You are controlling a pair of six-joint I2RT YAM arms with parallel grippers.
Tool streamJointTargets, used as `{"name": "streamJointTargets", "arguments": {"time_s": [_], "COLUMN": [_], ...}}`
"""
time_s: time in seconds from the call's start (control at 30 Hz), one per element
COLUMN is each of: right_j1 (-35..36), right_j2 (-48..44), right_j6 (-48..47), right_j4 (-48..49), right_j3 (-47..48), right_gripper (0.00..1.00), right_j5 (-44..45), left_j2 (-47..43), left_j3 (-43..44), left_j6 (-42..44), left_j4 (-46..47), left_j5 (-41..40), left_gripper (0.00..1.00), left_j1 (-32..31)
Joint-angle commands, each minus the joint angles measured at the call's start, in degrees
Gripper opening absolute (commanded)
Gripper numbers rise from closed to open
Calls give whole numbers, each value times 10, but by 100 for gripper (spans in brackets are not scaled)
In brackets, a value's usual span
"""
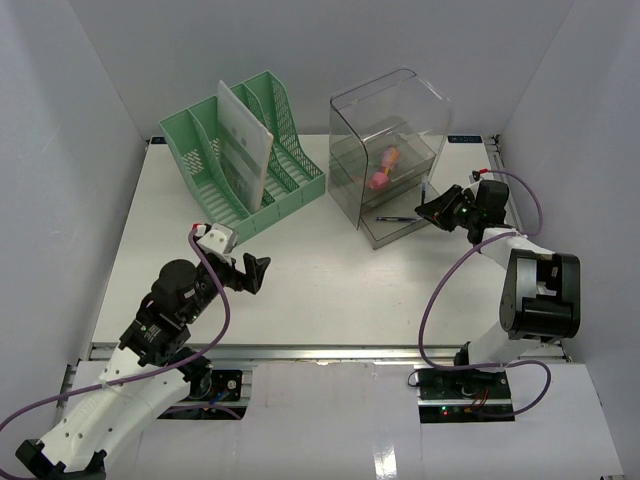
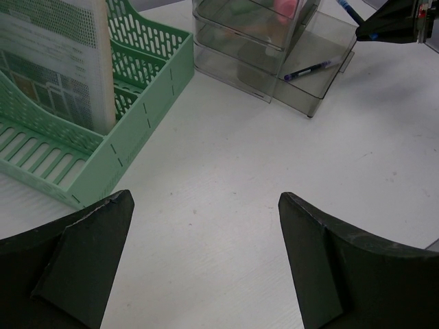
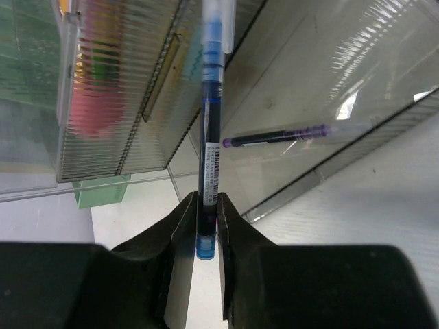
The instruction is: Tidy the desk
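Note:
My right gripper [image 3: 207, 205] is shut on a blue pen [image 3: 211, 123], gripping its lower end just above the blue cap. The pen points out over the pulled-out bottom drawer [image 3: 357, 103] of the clear drawer box [image 1: 390, 150]. A purple pen [image 3: 274, 137] lies in that drawer. From above, the right gripper [image 1: 428, 208] hovers at the drawer's right edge. Over bare white desk [image 1: 330, 290], my left gripper [image 2: 206, 199] is open and holds nothing; it sits in front of the green file rack [image 1: 240, 160].
The green rack [image 2: 137, 116] holds an upright sheaf of papers [image 1: 243, 140]. A pink object [image 1: 385, 170] sits in an upper drawer of the clear box. White walls close in the desk on three sides. A silver rail [image 1: 330, 352] runs along the front edge.

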Motion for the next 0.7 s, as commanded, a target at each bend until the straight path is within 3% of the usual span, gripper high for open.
{"name": "streamJointTargets", "arguments": {"time_s": [0.0, 0.27, 0.43, 0.47, 0.53, 0.6, 0.63, 0.67], "right_j1": [16, 21, 21, 22, 31, 43, 69, 83], "right_j2": [28, 49, 47, 45, 43, 44, 46, 49], "right_j6": [27, 28, 20, 11, -55, -167, -216, -321], "right_j4": [27, 46, 75, 89, 99, 76, 30, -33], "right_j3": [46, 59, 59, 59, 83, 115, 129, 149], "right_gripper": [37, 48, 48, 46, 32, 19, 16, 14], "right_j5": [-19, -37, -71, -86, -130, -193, -239, -266], "left_j2": [-3, -7, -7, -7, -8, -9, -9, -9], "left_j3": [-4, -5, -4, -5, -4, -4, -4, -4], "left_j6": [4, 4, 4, 4, 4, 4, 4, 4], "left_j4": [0, 0, -1, -1, -1, -1, -1, -1], "left_j5": [-15, -18, -17, -17, -17, -18, -17, -16], "left_gripper": [98, 98, 98, 98, 98, 98, 98, 98], "left_j1": [2, 2, 2, 2, 2, 2, 2, 2]}}
